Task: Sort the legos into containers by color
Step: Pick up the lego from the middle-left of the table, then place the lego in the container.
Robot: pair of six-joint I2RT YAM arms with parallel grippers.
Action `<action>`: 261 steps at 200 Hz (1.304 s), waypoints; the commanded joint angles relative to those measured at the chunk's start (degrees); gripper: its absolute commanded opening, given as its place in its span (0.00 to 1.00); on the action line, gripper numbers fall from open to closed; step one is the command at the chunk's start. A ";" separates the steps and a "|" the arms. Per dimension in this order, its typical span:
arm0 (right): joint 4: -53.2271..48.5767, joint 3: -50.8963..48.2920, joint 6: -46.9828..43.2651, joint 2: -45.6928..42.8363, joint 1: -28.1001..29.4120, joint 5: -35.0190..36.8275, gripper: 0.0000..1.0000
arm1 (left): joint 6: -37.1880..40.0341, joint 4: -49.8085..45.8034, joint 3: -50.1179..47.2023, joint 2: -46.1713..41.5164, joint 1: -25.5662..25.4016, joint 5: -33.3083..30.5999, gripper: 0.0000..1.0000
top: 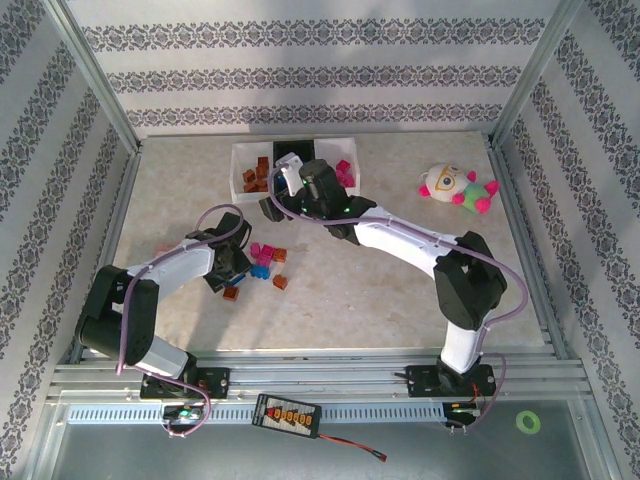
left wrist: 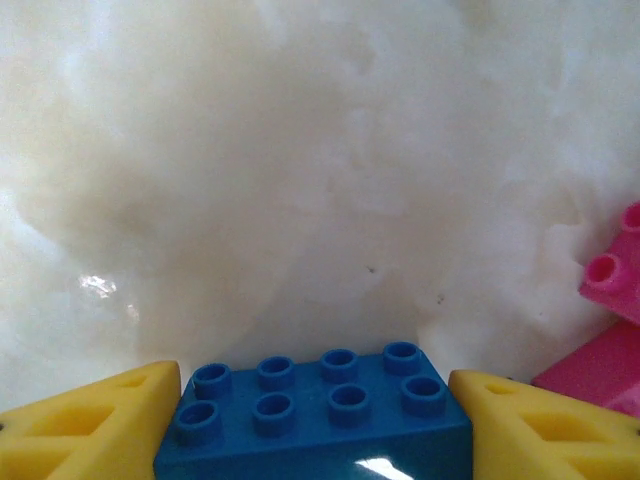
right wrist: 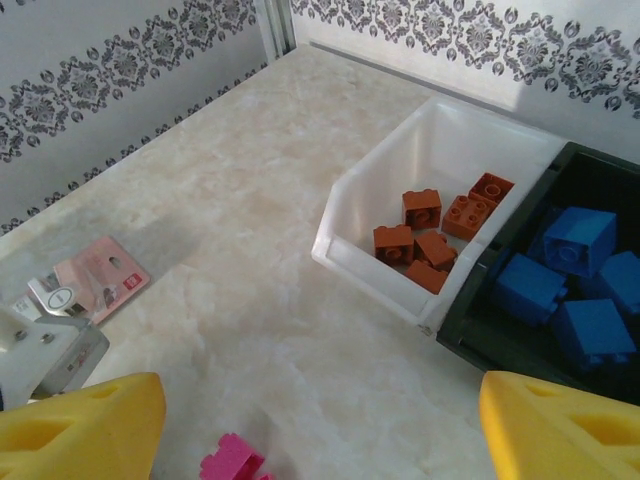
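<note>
Legos [top: 265,255] are lying in a loose heap on the table beside your left gripper [left wrist: 315,445]. One of them, a blue lego [left wrist: 310,390], is sitting studs-up between its yellow fingers [left wrist: 90,425]. Both fingers are pressing against its ends, so I am judging that you are gripping it. The wrist view is not telling me whether it is off the table yet.

A pink lego [left wrist: 610,295] is lying close on the right, apart from the fingers. When you are lifting, be rising straight up so that finger is not dragging the pink one along.

You are aiming for the black container [right wrist: 475,340] in the middle of the row, where blue bricks are already lying. The white container [right wrist: 365,205] to its left is holding orange-brown ones, and the other white container [top: 343,148] is holding pink.

Your right gripper [right wrist: 320,440] is hovering by that row with its jaws spread wide and nothing between them. The two arms are likely crowding each other there, so be moving it aside before you are carrying the blue lego in. Be letting go low over the black container, not from high up.
</note>
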 commanded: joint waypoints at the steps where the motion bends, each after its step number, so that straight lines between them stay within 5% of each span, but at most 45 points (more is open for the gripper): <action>1: 1.48 -1.13 -0.46 -5.07 -0.72 1.61 0.82 | -0.38 -3.96 2.43 -0.70 -0.66 -0.82 0.62; 72: -0.19 -12.87 2.16 -18.71 -3.18 5.49 0.82 | 6.03 -4.86 18.05 1.61 -1.46 -1.91 0.61; 149: -5.09 -22.00 2.42 -28.34 -6.67 8.61 0.83 | 15.12 -3.10 55.82 29.05 -2.96 -2.77 0.61; 219: -5.81 -22.55 2.77 -28.67 -6.95 9.08 0.83 | 20.65 -18.12 99.21 57.84 -2.87 -4.80 0.61; 261: -5.91 -23.03 3.15 -28.49 -7.17 9.00 0.84 | 20.56 -18.09 101.84 60.69 -2.29 -2.95 0.66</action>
